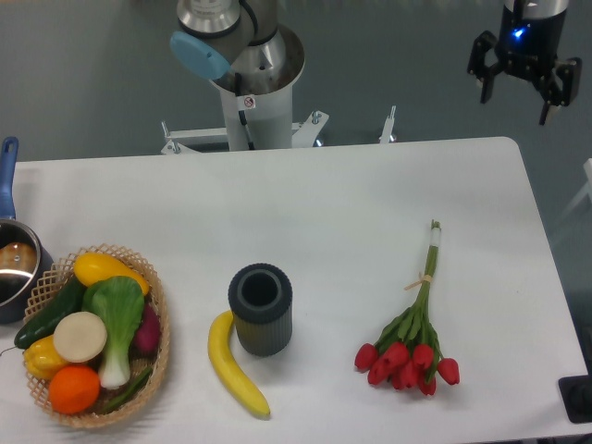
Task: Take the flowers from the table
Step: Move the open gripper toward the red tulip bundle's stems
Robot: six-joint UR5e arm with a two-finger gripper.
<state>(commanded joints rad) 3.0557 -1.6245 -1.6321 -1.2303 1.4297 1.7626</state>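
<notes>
Three containers stand along the front of the white table (370,185), and we take the dark ribbed cup (261,309) at centre as our landmark. Far to its left, at the table's edge, we see part of a pot (14,273) with a blue handle and a shiny interior; what it holds we cannot tell. Between the pot and the cup, touching the pot's side, sits a woven basket (159,347) heaped with produce: a yellow squash (106,269), a dark green cucumber (51,313), a leafy green vegetable (117,319), a pale round disc (80,337), a yellow pepper (39,359), an orange (74,389) and a purple piece (148,330) against the right rim. The cup itself stands upright, its mouth dark; we make out nothing inside. A banana (231,365) lies against the cup's lower left side, curving toward the front edge.

To the right of the cup, well apart from it, the flowers (412,347) lie flat on the table, red heads toward the front edge, green stems running away toward the back, tied by a pale band partway up.

Far behind and right of the cup, beyond the table's back corner, the gripper (524,88) hangs above the floor with its fingers spread wide, holding nothing. Behind the cup, the arm's base (250,92) rises past the table's back edge.
</notes>
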